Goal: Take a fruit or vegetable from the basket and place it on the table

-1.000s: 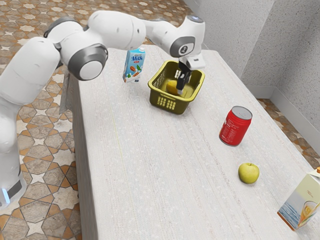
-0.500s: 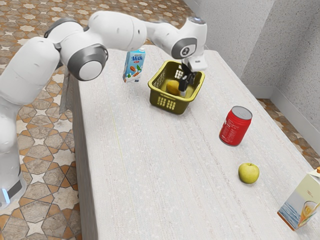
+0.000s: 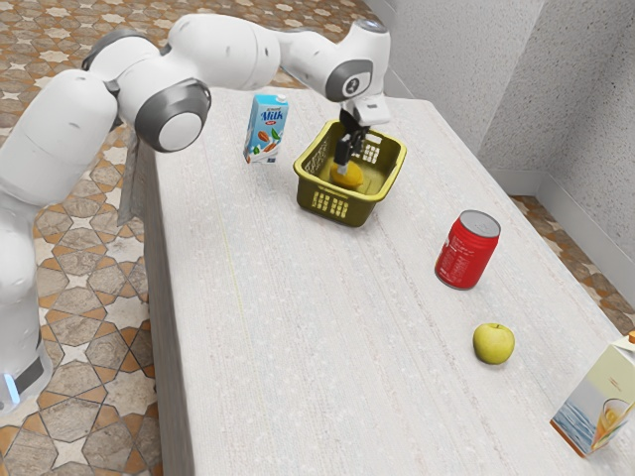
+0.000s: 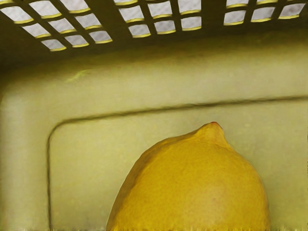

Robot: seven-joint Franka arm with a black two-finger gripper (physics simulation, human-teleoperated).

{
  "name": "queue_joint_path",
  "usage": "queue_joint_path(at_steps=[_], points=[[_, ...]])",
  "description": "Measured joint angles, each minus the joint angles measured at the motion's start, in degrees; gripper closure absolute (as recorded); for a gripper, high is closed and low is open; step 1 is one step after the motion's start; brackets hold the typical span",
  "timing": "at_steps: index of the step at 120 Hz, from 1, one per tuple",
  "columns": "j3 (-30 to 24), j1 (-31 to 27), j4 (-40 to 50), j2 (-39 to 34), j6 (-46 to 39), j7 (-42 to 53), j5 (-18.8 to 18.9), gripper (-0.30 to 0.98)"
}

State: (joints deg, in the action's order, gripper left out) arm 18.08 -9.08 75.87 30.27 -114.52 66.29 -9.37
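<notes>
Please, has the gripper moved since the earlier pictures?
Yes. Against the basket, the gripper has moved toward the exterior view's left, and is now at the lemon.

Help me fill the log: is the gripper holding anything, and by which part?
It cannot be told: the gripper is at the lemon in the basket, any hold unclear.

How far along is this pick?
Done: the black gripper has reached into the olive-green plastic basket. In hand: grasping the yellow lemon beneath it; whether it's gripped, I can't tell. Left: the lemon, inside the basket, must reach the whitish table.
</notes>
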Motion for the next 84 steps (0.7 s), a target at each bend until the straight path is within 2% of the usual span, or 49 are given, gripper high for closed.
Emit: queue_joint_path(at_steps=[84], points=[[-1.12,-0.78,0.09,2.23,0.94,1.43,-1.17,0.01]])
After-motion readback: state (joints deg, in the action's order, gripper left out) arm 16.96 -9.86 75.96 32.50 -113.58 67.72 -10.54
